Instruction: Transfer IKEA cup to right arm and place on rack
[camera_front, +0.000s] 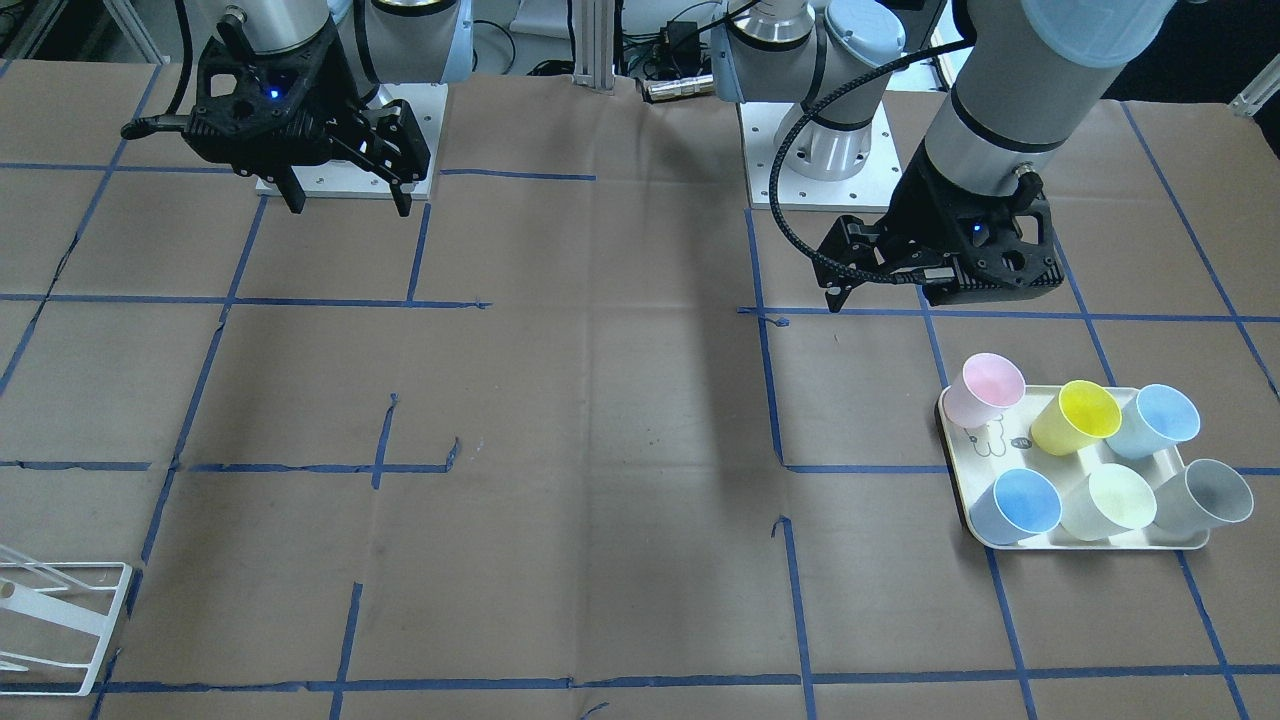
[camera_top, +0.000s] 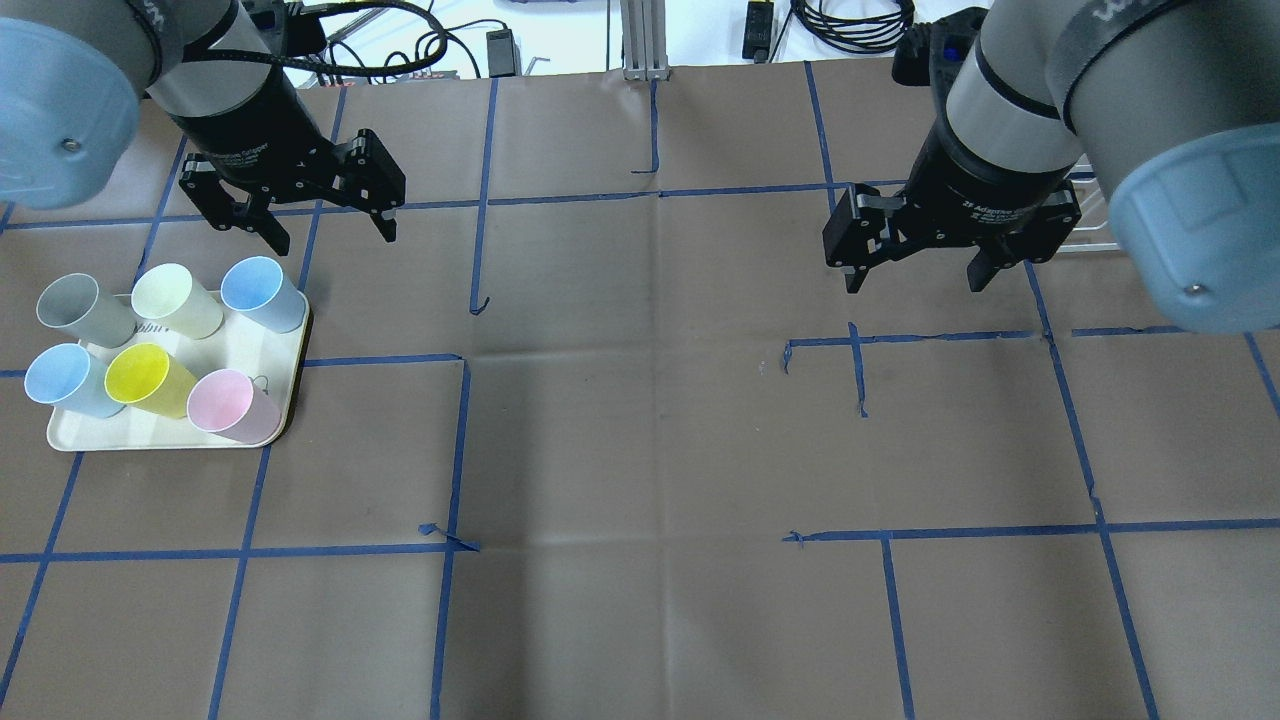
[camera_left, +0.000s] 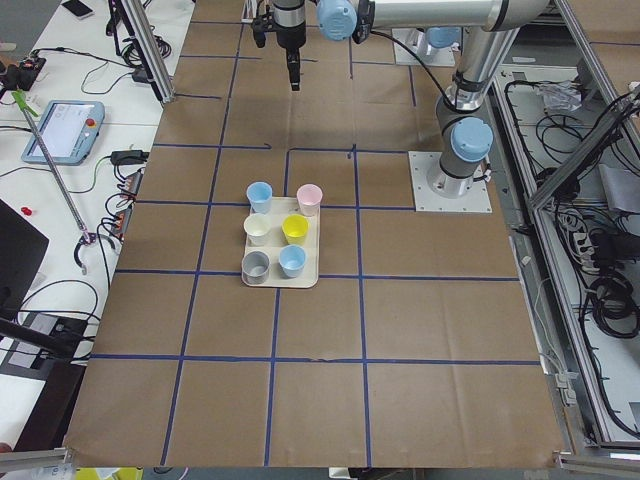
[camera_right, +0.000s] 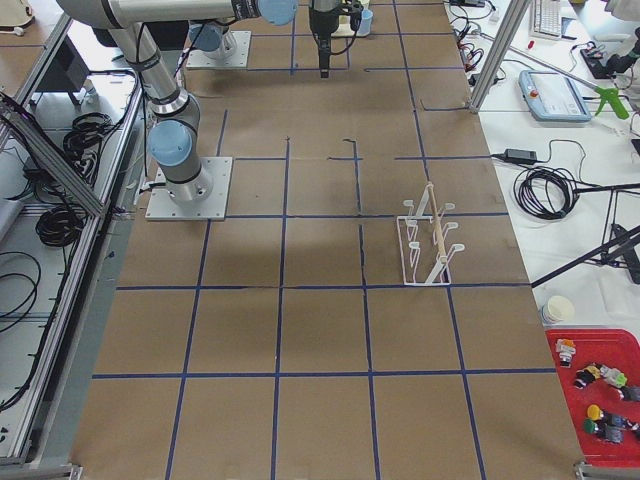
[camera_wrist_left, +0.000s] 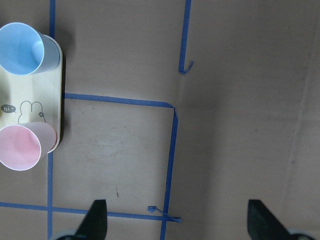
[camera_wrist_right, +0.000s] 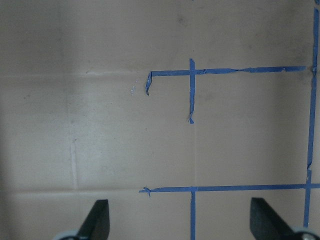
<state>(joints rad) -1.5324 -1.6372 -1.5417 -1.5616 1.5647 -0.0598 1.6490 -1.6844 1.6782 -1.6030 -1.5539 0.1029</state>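
Several pastel IKEA cups stand on a cream tray (camera_top: 265, 345) at the table's left: pink (camera_top: 232, 405), yellow (camera_top: 145, 378), two blue, a pale green and a grey one. My left gripper (camera_top: 333, 238) hangs open and empty above the table, just beyond the tray's far right corner. Its wrist view shows a blue cup (camera_wrist_left: 22, 47) and the pink cup (camera_wrist_left: 22, 147) at the left edge. My right gripper (camera_top: 914, 280) hangs open and empty over bare paper on the right. The white wire rack (camera_front: 60, 620) stands at the far right, apart from both grippers.
Brown paper with a blue tape grid (camera_top: 465, 450) covers the table. Both arm bases are bolted to white plates (camera_front: 820, 190) at the robot's side. The rack also shows in the exterior right view (camera_right: 430, 245), partly behind my right arm in the overhead view.
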